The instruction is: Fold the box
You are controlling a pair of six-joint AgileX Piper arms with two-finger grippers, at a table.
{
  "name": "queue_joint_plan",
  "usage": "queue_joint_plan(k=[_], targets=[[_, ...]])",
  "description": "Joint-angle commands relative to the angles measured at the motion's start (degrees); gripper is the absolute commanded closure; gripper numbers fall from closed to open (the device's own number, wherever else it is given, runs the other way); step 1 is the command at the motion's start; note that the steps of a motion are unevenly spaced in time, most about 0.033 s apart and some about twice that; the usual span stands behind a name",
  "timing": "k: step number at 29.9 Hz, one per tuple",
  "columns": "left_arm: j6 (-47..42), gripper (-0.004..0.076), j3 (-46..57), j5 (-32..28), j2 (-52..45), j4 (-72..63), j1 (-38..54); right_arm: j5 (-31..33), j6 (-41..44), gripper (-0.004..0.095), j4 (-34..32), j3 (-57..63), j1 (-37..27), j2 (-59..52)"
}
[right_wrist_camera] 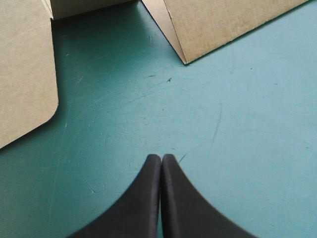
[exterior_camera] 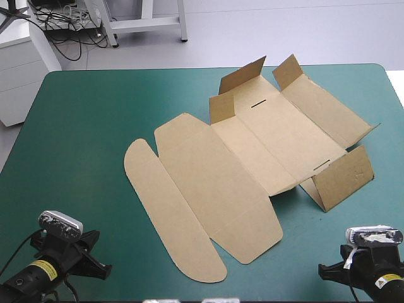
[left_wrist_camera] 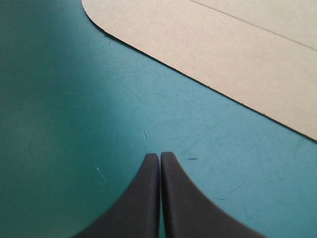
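The brown box (exterior_camera: 252, 151) lies as a cut sheet across the middle of the teal-green table, its long rounded lid flaps flat toward the front left, several small side flaps raised at the back and right. My left gripper (left_wrist_camera: 160, 154) is shut over bare cover near the front left corner, with the box's rounded flap (left_wrist_camera: 223, 54) lying flat ahead of it. Shut too, my right gripper (right_wrist_camera: 161, 156) hovers near the front right corner; a raised flap (right_wrist_camera: 223, 20) stands ahead of it and a flat rounded corner (right_wrist_camera: 25, 74) lies off to one side. Neither gripper touches the box.
White cabinets (exterior_camera: 22, 69) stand beyond the table's far left corner. Bare teal-green cover (exterior_camera: 82, 120) stretches left of the box and along the front edge between the two arms.
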Motion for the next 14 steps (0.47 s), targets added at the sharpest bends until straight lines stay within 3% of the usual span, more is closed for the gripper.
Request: queue_joint_plan(k=[1,9,14], targets=[[-0.56,0.0734,-1.95,-3.52,0.48,-0.47,-0.08,-2.72,-0.45,0.0923,0.56,-1.32,0.11,0.54],[-0.56,0.0734,-1.95,-3.61,0.48,-0.47,-0.08,-3.22,0.22,0.0923,1.41,-1.84,0.11,0.68],[-0.56,0.0734,-1.95,-3.65,0.48,-0.47,-0.08,-3.02,5.14,0.0923,1.54,-6.34,0.11,2.54]])
